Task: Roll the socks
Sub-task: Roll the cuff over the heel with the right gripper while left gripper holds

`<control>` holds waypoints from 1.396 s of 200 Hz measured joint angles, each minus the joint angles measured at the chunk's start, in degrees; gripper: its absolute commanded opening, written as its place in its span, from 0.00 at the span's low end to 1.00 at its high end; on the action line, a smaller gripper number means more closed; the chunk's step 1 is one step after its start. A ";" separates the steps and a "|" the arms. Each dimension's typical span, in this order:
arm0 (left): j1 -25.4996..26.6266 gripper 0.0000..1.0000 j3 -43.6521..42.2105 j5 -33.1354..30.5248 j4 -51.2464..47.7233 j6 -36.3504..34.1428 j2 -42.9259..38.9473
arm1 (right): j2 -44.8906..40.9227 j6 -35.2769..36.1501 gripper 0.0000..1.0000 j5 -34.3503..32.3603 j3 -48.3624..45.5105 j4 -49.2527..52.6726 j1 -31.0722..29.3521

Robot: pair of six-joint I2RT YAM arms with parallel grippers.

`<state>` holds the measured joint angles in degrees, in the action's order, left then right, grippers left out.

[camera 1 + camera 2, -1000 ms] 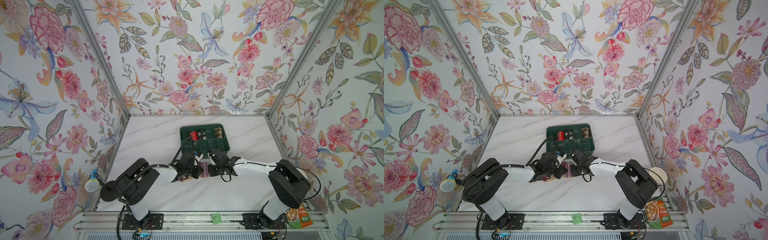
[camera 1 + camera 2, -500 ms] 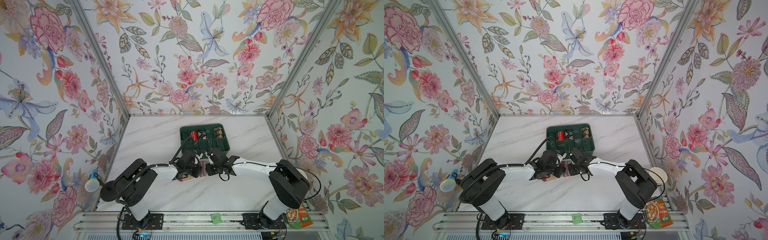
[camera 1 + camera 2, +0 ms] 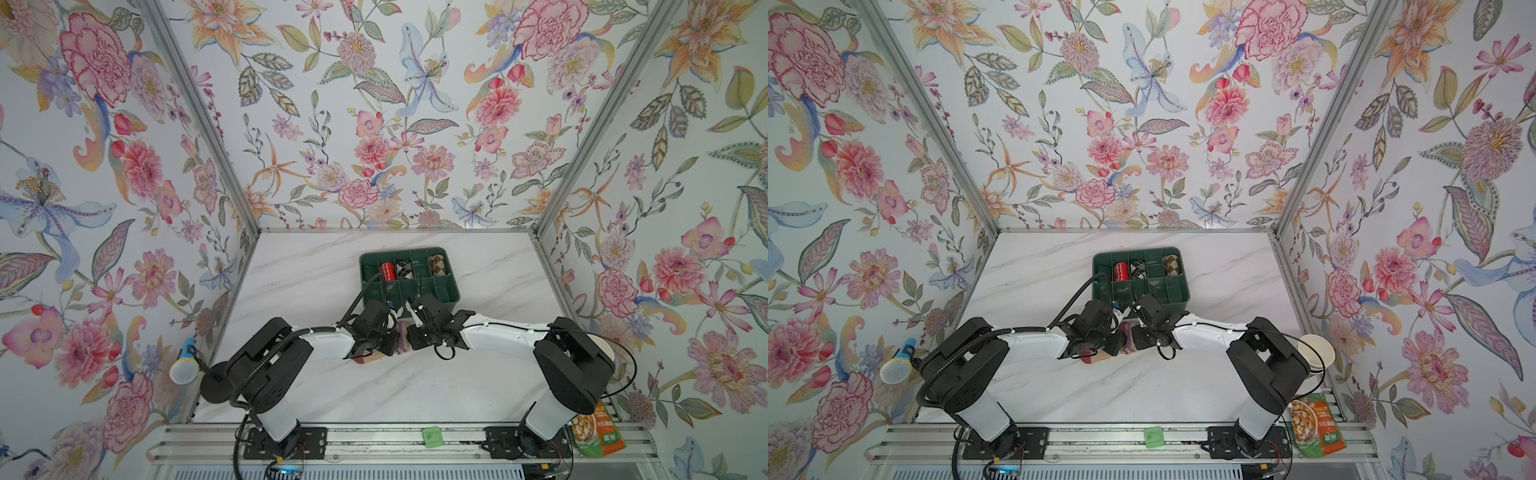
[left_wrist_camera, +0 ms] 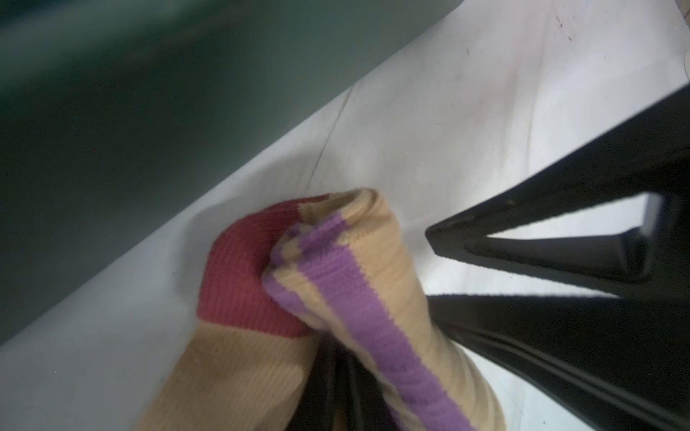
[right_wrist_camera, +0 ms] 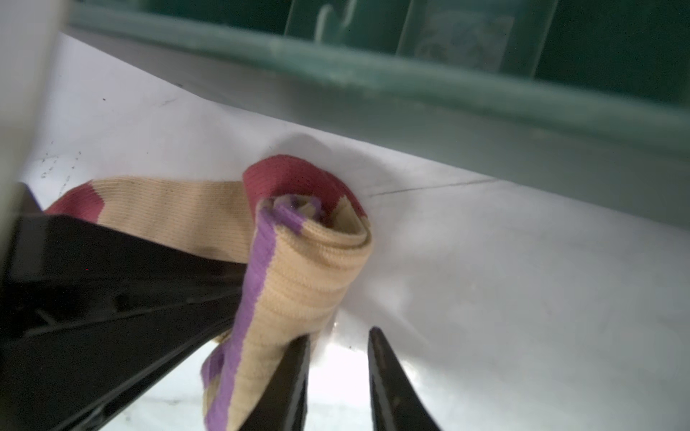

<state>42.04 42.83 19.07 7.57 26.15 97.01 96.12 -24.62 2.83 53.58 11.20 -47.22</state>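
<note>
Sock (image 4: 381, 268), half-rolled, lies beside green tray (image 3: 436, 286); packet (image 3: 596, 432) lettering unreadable.

Green tray (image 3: 446, 296) blocks beyond; near tabletop (image 3: 395, 386) lies open.

The sock (image 5: 306, 261) is ribbed knit cloth, the table (image 5: 522, 280) smooth and faintly glossy, the tray (image 5: 410, 71) hard green plastic.

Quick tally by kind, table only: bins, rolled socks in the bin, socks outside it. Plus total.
Green bin: 1
Rolled socks in it: 3 (red roll, black-and-white roll, brown check roll)
Striped sock outside it, partly rolled: 1
Total: 5
</note>
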 measured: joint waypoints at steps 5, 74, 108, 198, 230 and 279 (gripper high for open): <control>-0.17 0.12 -0.28 0.13 0.37 0.02 0.00 | 0.00 0.00 0.31 0.66 0.00 -0.35 0.07; -2.84 0.11 -5.44 3.52 7.61 1.33 -1.25 | -0.13 -1.90 0.35 9.51 -4.61 -9.88 2.60; -3.41 0.11 -6.82 4.79 10.19 2.40 -1.25 | -0.11 -2.86 0.42 12.00 -5.75 -12.83 2.97; -4.09 0.10 -10.21 7.74 17.29 6.91 -0.76 | 1.60 -6.71 0.46 19.54 -9.31 -23.54 4.42; -4.55 0.09 -12.07 9.40 22.32 10.32 0.17 | 2.25 -7.80 0.47 20.76 -9.94 -25.70 4.81; -4.55 0.09 -14.64 10.64 29.14 13.77 1.33 | 2.95 -9.33 0.49 22.29 -10.88 -27.93 5.25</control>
<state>37.50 28.18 29.71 36.71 39.92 98.35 99.07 -33.95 25.12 42.70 -16.73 -41.98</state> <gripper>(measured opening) 0.087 0.486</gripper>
